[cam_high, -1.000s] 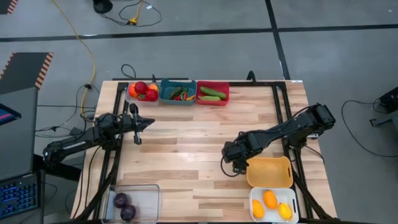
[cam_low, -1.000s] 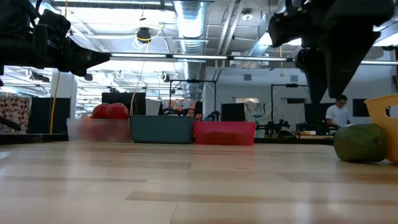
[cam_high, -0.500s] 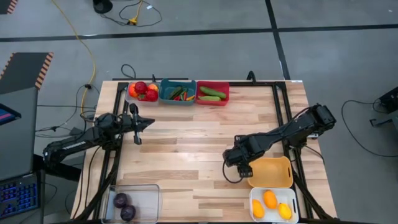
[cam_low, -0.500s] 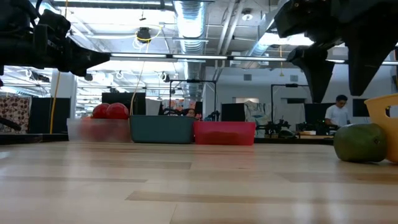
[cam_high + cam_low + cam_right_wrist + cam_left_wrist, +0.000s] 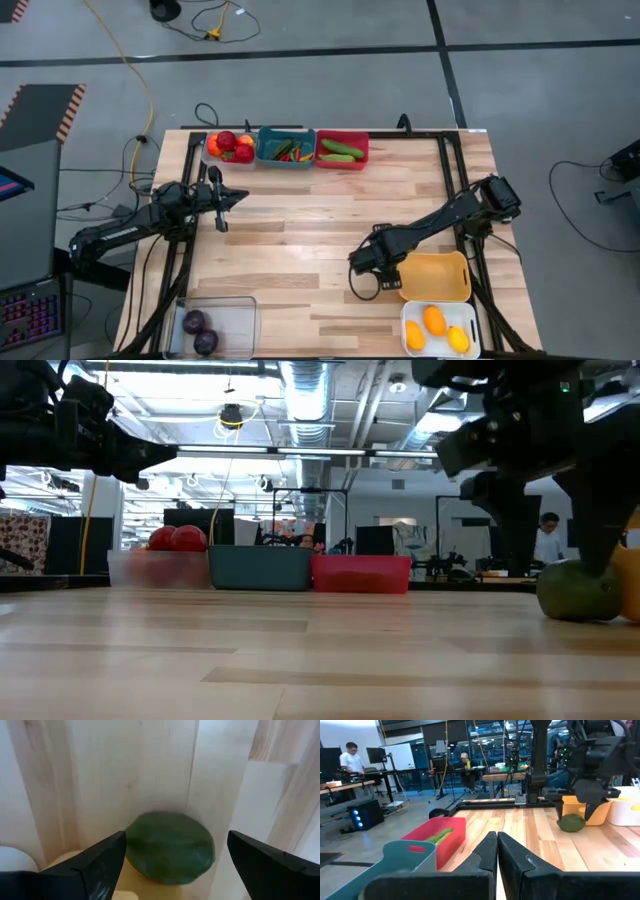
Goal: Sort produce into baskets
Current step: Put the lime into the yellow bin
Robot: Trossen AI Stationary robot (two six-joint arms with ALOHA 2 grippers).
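We see the right hand [image 5: 170,857] spread astride the green fruit [image 5: 170,847] beside the orange-yellow basket [image 5: 437,277]; left hand [image 5: 497,851] pressed together, aloft

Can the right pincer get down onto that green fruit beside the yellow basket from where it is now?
Probably yes. The right pincer hangs open right over the green fruit, a finger on either side, with nothing between. The yellow basket sits close beside the fruit and could crowd one finger.

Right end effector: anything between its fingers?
Yes. The right wrist view shows the round green toy fruit lying on the wooden table between the open right end effector fingers, ungripped.
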